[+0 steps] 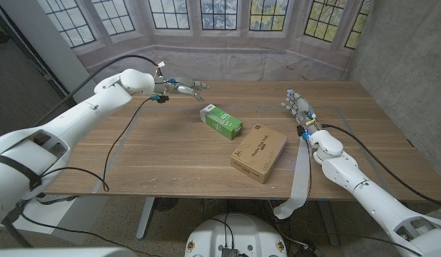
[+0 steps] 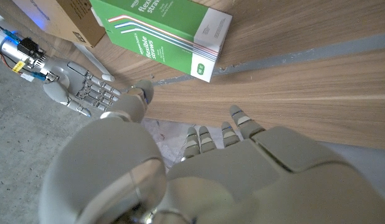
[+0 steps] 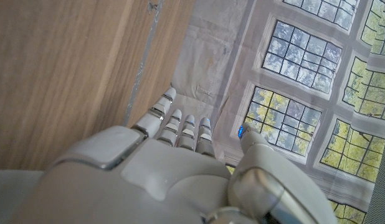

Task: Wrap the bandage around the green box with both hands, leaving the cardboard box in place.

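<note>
The wooden surface (image 1: 170,153) carries everything, with a pale grey strip marked across it in a rectangle. Behind it hangs a backdrop (image 1: 227,28) printed with leaded windows, which the right wrist view also shows beyond the surface's edge.

The left arm (image 1: 71,118) reaches in over the far left part of the surface, and the right arm (image 1: 363,178) lies along the right side.

The cardboard box (image 1: 259,152) sits right of the middle, flat, with dark print on its top. Just beyond its far left corner, close but apart from it, lies the green box (image 1: 221,120), set at a slant; the left wrist view shows striped straws drawn on its top and a white end panel.

A white bandage (image 1: 300,178) runs in a long strip from near the right wrist down over the near edge of the surface, where its end hangs free. Whether the right hand touches it I cannot tell.

The left hand (image 1: 183,88) is held beyond the green box, well apart from it, fingers spread and holding nothing; in its own wrist view the fingers (image 2: 208,138) reach out loosely over the wood. The right hand (image 1: 297,104) stands at the far right, fingers extended side by side, thumb apart, nothing in it.
</note>
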`<state>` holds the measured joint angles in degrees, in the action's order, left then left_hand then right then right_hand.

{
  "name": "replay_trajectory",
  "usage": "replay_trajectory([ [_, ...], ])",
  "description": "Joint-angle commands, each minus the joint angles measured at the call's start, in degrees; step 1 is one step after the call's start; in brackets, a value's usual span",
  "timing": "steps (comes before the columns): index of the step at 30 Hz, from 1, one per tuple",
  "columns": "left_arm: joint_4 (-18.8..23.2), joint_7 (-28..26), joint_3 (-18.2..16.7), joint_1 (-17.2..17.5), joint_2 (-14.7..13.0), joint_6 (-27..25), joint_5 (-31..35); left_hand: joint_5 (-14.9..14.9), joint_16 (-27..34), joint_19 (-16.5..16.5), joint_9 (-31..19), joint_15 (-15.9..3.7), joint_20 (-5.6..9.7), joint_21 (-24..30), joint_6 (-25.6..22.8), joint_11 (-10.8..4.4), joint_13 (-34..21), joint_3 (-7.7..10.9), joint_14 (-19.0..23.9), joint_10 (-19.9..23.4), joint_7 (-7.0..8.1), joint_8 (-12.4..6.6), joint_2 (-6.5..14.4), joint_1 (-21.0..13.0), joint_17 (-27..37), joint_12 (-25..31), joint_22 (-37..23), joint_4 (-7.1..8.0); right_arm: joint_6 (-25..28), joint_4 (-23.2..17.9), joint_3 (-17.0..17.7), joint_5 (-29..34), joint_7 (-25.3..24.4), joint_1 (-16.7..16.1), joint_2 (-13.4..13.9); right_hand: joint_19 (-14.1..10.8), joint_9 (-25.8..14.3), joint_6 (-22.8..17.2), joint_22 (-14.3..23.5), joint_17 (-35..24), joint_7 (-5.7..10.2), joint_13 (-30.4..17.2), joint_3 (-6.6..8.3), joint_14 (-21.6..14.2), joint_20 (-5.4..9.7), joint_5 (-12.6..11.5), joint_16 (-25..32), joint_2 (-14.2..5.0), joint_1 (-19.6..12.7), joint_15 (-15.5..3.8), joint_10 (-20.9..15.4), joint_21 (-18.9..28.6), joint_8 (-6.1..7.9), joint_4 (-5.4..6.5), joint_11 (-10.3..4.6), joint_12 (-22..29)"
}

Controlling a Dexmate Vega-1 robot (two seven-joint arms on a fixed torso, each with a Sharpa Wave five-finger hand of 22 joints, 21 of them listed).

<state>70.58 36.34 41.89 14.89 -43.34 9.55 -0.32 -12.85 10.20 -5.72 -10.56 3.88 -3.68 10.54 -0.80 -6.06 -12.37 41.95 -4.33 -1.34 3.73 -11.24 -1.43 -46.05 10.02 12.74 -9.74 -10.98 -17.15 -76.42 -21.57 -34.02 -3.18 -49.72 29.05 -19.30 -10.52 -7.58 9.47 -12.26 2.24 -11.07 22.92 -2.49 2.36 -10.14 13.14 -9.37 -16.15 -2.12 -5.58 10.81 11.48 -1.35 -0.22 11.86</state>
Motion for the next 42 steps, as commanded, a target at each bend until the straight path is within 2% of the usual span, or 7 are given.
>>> replay_trajectory([
  [1,-4.01,3.94,3.92,-6.44,1.56,3.31,6.63,0.29,-0.13,0.68,-0.06,0.31,-0.10,-0.25,1.05,-0.11,-0.22,0.22,-1.13,-0.66,0.14,0.27,-0.20,-1.68,0.12,-0.17,-0.07,0.03,-0.50,0.17,0.15,0.40,-1.45,-0.20,-0.56,-0.56,-0.32,-0.34,0.23,-0.15,-0.27,-0.19,0.25,-0.61,3.06,0.06,0.05,-0.11,-0.52,-1.54,-0.14,0.22,-0.18,-0.27,0.26,-0.03],
  [11,-6.14,6.18,5.30,-8.97,2.74,4.90,9.04,0.66,-0.02,1.14,-0.08,0.24,0.02,-0.16,2.04,-0.20,-0.34,-0.03,-1.52,-1.34,0.11,0.34,-0.92,-3.28,0.12,-0.28,-0.08,0.12,-0.54,-0.61,0.42,0.94,-2.71,-0.45,-0.46,-0.57,-0.32,-0.41,0.23,-0.14,-0.40,-0.20,0.27,-0.67,3.01,0.06,0.04,-0.16,-0.61,-1.46,-0.20,0.21,-0.20,-0.42,0.01,-0.08],
  [21,-7.79,7.23,7.03,-11.44,3.65,7.59,12.38,1.64,0.21,1.00,-0.09,-0.09,0.22,0.06,2.25,-0.41,-0.44,-0.95,-1.29,-1.36,0.06,0.09,-2.55,-4.16,0.12,-0.14,-0.08,0.25,-0.25,-2.34,1.08,0.94,-4.44,-1.89,-0.12,-0.60,-0.33,-0.43,0.24,-0.17,-0.39,-0.21,0.27,-0.71,2.89,0.07,0.05,-0.23,-0.64,-1.43,-0.21,0.21,-0.23,-0.51,0.23,-0.14],
  [29,-7.16,5.43,7.33,-11.61,3.07,11.86,14.95,2.22,0.58,0.25,-0.09,-0.85,0.65,0.41,2.60,-0.96,-0.57,-2.29,-0.40,-0.69,0.20,-0.10,-4.68,-4.90,0.13,0.28,-0.09,0.43,-0.82,-3.47,1.80,0.66,-5.39,-2.92,-0.16,-0.58,-0.33,-0.43,0.24,-0.21,-0.50,-0.22,0.24,-0.72,2.86,0.09,0.06,-0.24,-0.59,-1.17,-0.16,0.20,-0.26,-0.53,0.63,-0.20],
  [35,-7.98,6.18,8.00,-12.92,3.43,14.12,16.88,2.23,0.65,-0.09,-0.09,-0.98,0.92,0.52,2.84,-1.08,-0.62,-2.78,-0.11,-0.54,0.15,-0.11,-5.39,-5.18,0.14,0.39,-0.10,0.49,-1.07,-3.59,1.89,0.75,-6.07,-3.21,-0.57,-0.56,-0.34,-0.43,0.24,-0.24,-0.61,-0.22,0.22,-0.76,2.78,0.09,0.08,-0.26,-0.56,-1.18,-0.09,0.19,-0.27,-0.54,0.55,-0.25],
  [42,-8.39,3.60,8.86,-13.49,3.50,18.02,20.84,2.15,0.74,-0.42,-0.12,-1.44,0.94,0.61,2.84,-1.13,-0.72,-3.37,0.37,-0.31,-0.84,-0.24,-6.11,-5.70,0.16,0.61,-0.12,0.60,-1.34,-3.38,1.87,0.79,-6.45,-3.44,-1.00,-0.56,-0.34,-0.43,0.25,-0.26,-0.66,-0.23,0.21,-0.76,2.68,0.10,0.08,-0.27,-0.55,-1.05,0.03,0.19,-0.28,-0.56,0.73,-0.31],
])
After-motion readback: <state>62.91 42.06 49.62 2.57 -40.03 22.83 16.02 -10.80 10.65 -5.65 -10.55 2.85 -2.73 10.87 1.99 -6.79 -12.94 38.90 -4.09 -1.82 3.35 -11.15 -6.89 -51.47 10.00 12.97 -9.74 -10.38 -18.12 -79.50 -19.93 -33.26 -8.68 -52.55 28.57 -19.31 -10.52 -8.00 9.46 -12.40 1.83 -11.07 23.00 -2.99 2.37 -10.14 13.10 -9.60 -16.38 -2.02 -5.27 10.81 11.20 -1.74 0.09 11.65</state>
